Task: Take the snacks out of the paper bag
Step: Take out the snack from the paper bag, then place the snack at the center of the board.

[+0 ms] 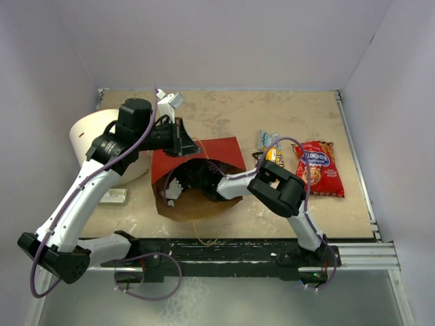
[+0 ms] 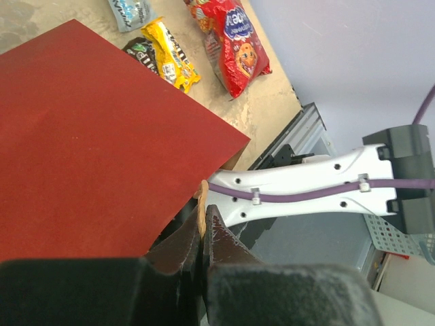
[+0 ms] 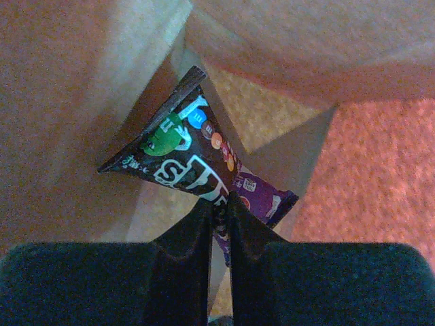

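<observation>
Right gripper (image 3: 219,204) is deep inside the paper bag (image 1: 216,151), and on its wrist camera I see both fingers pressed together on the lower edge of a dark purple candy packet (image 3: 180,149). That packet carries a green cartoon figure and white lettering. It stands tilted in a brown inner corner of the bag, one pointed corner up. From above, the gripper itself is hidden by the bag; I see only the right arm (image 1: 275,187) reaching into the mouth from the right.

Left gripper (image 2: 202,216) is clamped tight on the bag's thin cord handle, with the tan cord pinched between its fingertips. The bag lies on its side near the middle of the table (image 1: 238,112), red face up, its open mouth toward the arm bases.

Four snacks lie out on the table to the right of the bag. The red cookie bag (image 1: 321,168) is farthest right. Beside it lie a yellow candy pack (image 2: 170,58), a brown candy pack (image 2: 141,53) touching it, and a light-blue candy pack (image 2: 132,12) just beyond them.

A white tub (image 1: 92,136) lies left of the bag, under the left arm, and a small flat white box (image 1: 113,197) rests in front of it.
</observation>
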Tool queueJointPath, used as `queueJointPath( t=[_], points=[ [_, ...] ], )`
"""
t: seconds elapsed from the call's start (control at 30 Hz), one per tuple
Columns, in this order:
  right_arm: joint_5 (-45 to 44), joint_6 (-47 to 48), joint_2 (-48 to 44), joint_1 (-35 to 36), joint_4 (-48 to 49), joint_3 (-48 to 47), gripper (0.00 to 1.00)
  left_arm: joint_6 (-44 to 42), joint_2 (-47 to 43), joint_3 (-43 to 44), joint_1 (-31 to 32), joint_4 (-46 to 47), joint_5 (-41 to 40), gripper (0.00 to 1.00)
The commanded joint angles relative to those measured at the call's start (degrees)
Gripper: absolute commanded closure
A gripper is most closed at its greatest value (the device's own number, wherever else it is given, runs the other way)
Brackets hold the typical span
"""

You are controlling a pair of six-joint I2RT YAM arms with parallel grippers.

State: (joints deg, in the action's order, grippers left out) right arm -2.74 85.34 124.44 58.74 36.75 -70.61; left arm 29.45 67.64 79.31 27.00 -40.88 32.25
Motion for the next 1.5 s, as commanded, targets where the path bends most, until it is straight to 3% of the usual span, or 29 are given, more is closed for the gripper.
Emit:
queueJointPath(
  t=[0.0, 0.33, 0.5, 0.67, 1.03, 1.3, 1.47],
  points=[
    [-1.48, -5.50, -8.90, 0.67, 2.59, 2.57, 0.89, 1.49, -1.20, 1.27, -0.20, 2.73, -3.16, 1.00],
    [2.96, -23.93, -29.38, 4.95, -5.03, 17.50, 0.99, 5.41, -0.22, 0.31, -0.29, 7.12, -8.13, 1.00],
    [13.62, -39.25, -41.09, 5.94, -17.75, 20.88, 1.00, 6.72, 0.68, 0.84, -0.37, 8.88, -10.19, 1.00],
    [19.60, -51.03, -56.28, 5.99, -20.34, 25.50, 1.00, 8.06, 2.76, 1.89, -0.63, 8.90, -12.13, 1.00],
    [5.33, -60.92, -76.03, 5.93, -37.44, 13.93, 1.00, 12.01, 4.24, 1.24, -0.72, 10.00, -14.11, 1.00],
    [-16.06, -59.88, -74.87, 5.30, -36.00, 6.91, 1.00, 14.59, 0.04, -4.79, -0.72, 10.35, -17.64, 1.00],
    [-18.45, -65.32, -71.30, -2.20, -34.87, 6.01, 1.00, 14.35, -0.94, -5.20, -0.72, 8.57, -19.66, 1.00]
  ],
)
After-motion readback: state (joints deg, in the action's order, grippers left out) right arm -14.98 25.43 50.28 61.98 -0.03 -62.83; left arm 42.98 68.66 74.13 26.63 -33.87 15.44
